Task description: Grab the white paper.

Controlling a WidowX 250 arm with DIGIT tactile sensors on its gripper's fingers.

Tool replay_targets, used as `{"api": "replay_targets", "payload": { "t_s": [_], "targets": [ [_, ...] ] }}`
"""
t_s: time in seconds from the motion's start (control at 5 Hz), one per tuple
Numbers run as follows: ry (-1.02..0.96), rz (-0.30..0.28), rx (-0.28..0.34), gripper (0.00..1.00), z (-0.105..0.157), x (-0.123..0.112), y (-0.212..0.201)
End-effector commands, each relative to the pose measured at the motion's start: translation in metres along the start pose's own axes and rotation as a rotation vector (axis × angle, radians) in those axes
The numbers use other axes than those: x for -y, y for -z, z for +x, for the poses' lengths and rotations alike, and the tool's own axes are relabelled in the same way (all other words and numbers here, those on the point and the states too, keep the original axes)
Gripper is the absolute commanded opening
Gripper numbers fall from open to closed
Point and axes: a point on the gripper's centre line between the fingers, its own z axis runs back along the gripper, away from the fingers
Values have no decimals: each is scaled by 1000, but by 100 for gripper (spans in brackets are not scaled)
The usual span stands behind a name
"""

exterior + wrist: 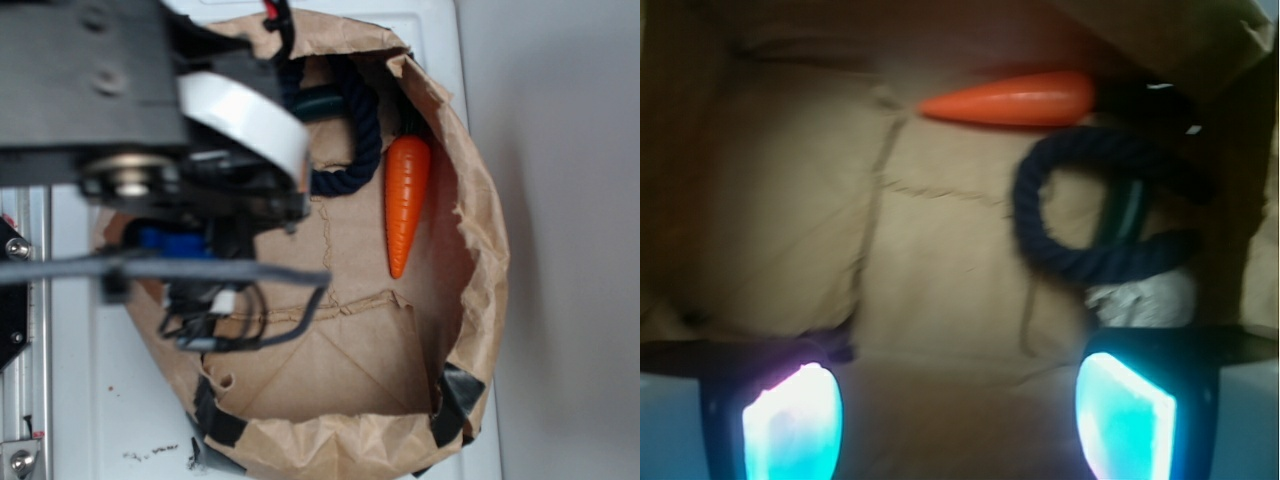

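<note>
The exterior view was taken from directly above, looking straight down into the brown paper bag [480, 230], with the robot arm [120, 110] blurred and close to the lens in the upper left. The wrist view was taken from above the bag, just behind the gripper [960, 415], and was aimed down at the bag floor, its two fingers [795, 420] framed along the bottom edge. Shared by both views were the orange carrot [406, 200] [1015, 98], the dark rope ring [350, 150] [1090, 215] and the bag's creased floor.
</note>
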Motion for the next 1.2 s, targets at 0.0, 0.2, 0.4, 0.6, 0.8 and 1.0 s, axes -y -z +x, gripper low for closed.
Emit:
{"api": "replay_targets", "payload": {
  "t_s": [0.0, 0.2, 0.4, 0.6, 0.8, 1.0],
  "targets": [
    [71, 7, 57, 100, 2, -22, 23],
    [76, 11, 27, 100, -3, -33, 48],
    [89, 68, -23, 100, -11, -38, 60],
    [-3, 129, -78, 100, -17, -51, 57],
    [-3, 129, -78, 100, -17, -51, 57],
    [-3, 129, -78, 100, -17, -51, 57]
  ]
}}
